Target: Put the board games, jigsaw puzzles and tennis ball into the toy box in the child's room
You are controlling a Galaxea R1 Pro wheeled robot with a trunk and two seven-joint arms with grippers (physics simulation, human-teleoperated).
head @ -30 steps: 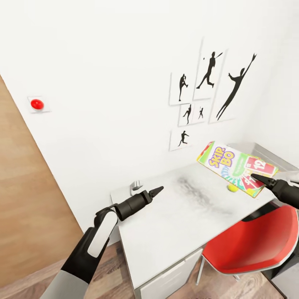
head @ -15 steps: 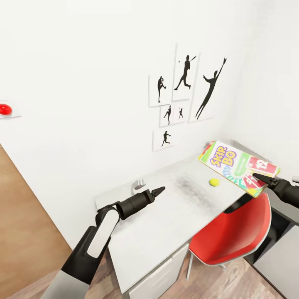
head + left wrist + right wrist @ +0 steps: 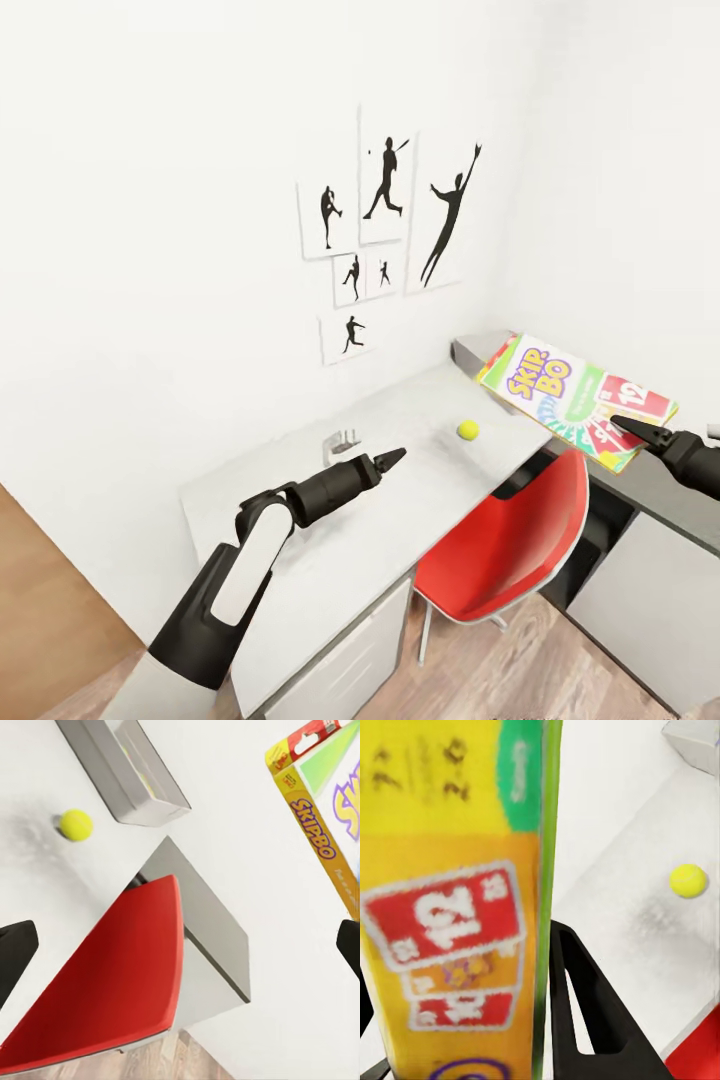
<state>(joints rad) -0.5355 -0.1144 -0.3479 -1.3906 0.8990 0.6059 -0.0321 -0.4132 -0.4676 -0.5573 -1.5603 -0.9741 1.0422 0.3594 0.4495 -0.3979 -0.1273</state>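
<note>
- My right gripper is clamped on the SKIP-BO box, holding it in the air above the far end of the table, over the red chair
- In the right wrist view one finger presses the box's edge
- My left gripper hovers over the table with nothing in it, its fingers wide open
- The ball lies on the table, between my two grippers and apart from both
- A grey tray sits near the ball in the left wrist view
- Silhouette prints hang on the wall behind
</note>
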